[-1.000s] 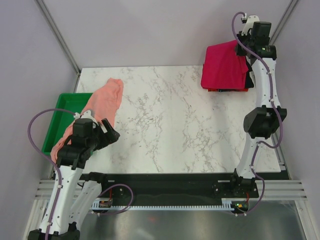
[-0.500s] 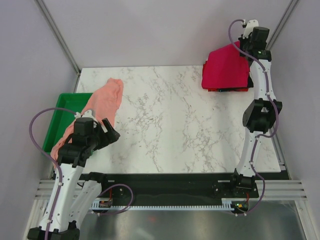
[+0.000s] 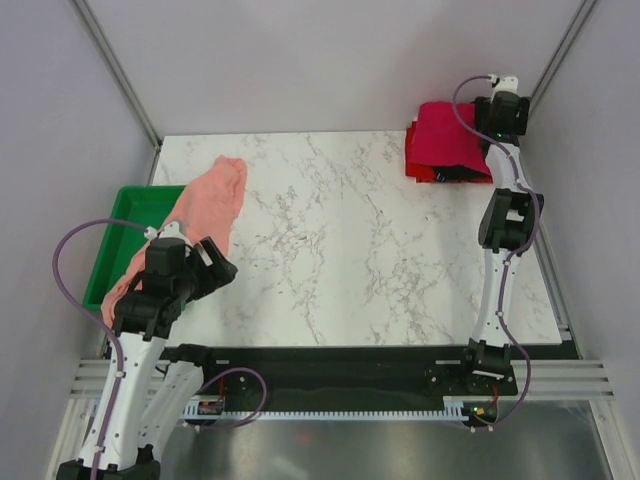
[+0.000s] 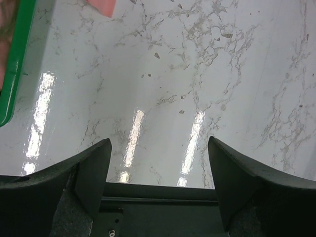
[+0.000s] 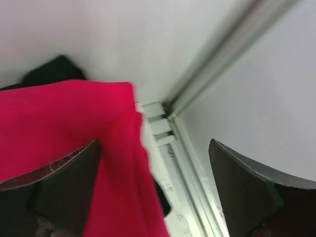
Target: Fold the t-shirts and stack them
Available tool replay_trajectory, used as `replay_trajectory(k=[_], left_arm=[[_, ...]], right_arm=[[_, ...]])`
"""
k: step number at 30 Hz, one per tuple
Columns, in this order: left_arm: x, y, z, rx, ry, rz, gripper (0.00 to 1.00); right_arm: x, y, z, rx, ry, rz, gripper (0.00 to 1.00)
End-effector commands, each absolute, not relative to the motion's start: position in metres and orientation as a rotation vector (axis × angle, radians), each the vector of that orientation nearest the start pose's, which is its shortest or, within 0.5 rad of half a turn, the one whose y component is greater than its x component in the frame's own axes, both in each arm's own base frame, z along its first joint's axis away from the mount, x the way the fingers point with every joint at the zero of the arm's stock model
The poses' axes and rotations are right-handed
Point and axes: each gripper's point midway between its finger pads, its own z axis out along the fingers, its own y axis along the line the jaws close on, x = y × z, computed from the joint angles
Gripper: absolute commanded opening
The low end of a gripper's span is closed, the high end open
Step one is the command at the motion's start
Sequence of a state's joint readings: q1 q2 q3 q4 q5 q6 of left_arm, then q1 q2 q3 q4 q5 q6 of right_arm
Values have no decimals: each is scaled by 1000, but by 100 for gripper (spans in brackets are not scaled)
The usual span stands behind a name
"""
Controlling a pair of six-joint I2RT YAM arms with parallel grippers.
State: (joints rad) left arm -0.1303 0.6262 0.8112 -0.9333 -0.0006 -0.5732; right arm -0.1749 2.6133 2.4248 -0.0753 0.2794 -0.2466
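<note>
A crimson t-shirt (image 3: 443, 138) lies rumpled on top of a stack at the table's far right corner. Beneath it a black t-shirt (image 3: 466, 172) and a bright red edge (image 3: 424, 176) peek out. My right gripper (image 3: 489, 127) hovers just over the stack's right side, open. In the right wrist view the crimson cloth (image 5: 69, 118) hangs blurred by the left finger, and nothing is gripped between the spread jaws (image 5: 154, 144). A salmon-pink t-shirt (image 3: 207, 205) drapes from the green tray onto the table. My left gripper (image 3: 216, 262) (image 4: 159, 142) stands open over bare marble.
The green tray (image 3: 128, 215) (image 4: 19, 59) sits at the table's left edge. Grey walls and a metal corner post (image 5: 232, 54) stand close behind the stack. A corner of the salmon-pink shirt (image 4: 101, 6) shows at the top of the left wrist view.
My right gripper has opened and released the crimson shirt, which dropped onto the stack as the arm came down. The left arm has stayed put.
</note>
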Motion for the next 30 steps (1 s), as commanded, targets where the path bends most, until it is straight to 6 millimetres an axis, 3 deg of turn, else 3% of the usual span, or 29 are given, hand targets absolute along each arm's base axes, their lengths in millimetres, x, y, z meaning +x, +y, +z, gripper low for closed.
replay_trajectory(k=[1,3,4,5,6,9,10,11,12,14,15,16,17,18,19,20,21,22,23,24,25,26,27,28,29,30], left_arm=[[196,-43,181,-567,2242,-340,86],[195,-43,181,-568,2240,-343,86],[196,-43,183,-567,2232,-344,86],[195,-42,182,-571,2231,-344,86],[195,-42,183,-571,2226,-344,86],[195,-41,184,-575,2215,-342,86],[195,-41,186,-575,2206,-346,86],[195,-41,187,-574,2198,-347,87],[194,-40,188,-576,2191,-347,87],[193,-40,189,-577,2176,-352,87],[193,-40,191,-574,2166,-356,87],[193,-40,192,-573,2159,-358,87],[192,-40,194,-570,2145,-361,87],[192,-39,195,-571,2137,-363,87],[192,-39,198,-570,2123,-367,87],[191,-38,199,-570,2111,-366,87],[190,-38,200,-573,2108,-364,87],[190,-38,201,-567,2103,-370,87],[189,-39,202,-565,2102,-372,87],[189,-39,202,-562,2098,-373,87],[189,-40,202,-556,2101,-375,87],[189,-41,203,-550,2102,-379,87],[188,-42,202,-544,2105,-381,87],[188,-42,203,-541,2103,-384,87],[188,-43,203,-537,2105,-387,87],[188,-44,204,-529,2103,-392,87]], right_arm=[[688,-229,230,399,1597,-690,98],[686,-227,242,420,1567,-661,98],[681,-224,269,426,1522,-637,98],[680,-219,276,429,1505,-608,98],[673,-215,307,432,1459,-585,98],[662,-206,354,454,1380,-521,98],[652,-199,389,447,1328,-480,98],[647,-195,401,449,1314,-449,98],[633,-186,434,462,1261,-389,98],[623,-173,449,448,1259,-309,98],[604,-165,479,443,1222,-268,98],[597,-157,487,471,1211,-194,98],[596,-144,471,455,1278,-132,98],[569,-133,500,465,1239,-68,98],[559,-122,500,525,1235,54,98],[559,-101,465,505,1331,158,98],[532,-75,487,488,1305,238,98],[523,-55,480,485,1330,295,98],[516,-35,435,488,1458,306,98],[490,-1,447,463,1453,321,98],[478,31,434,416,1500,351,98],[467,51,391,414,1603,354,98],[442,86,394,384,1611,428,98],[430,103,378,380,1654,474,98],[415,121,331,417,1764,523,98],[392,149,323,370,1798,596,98]])
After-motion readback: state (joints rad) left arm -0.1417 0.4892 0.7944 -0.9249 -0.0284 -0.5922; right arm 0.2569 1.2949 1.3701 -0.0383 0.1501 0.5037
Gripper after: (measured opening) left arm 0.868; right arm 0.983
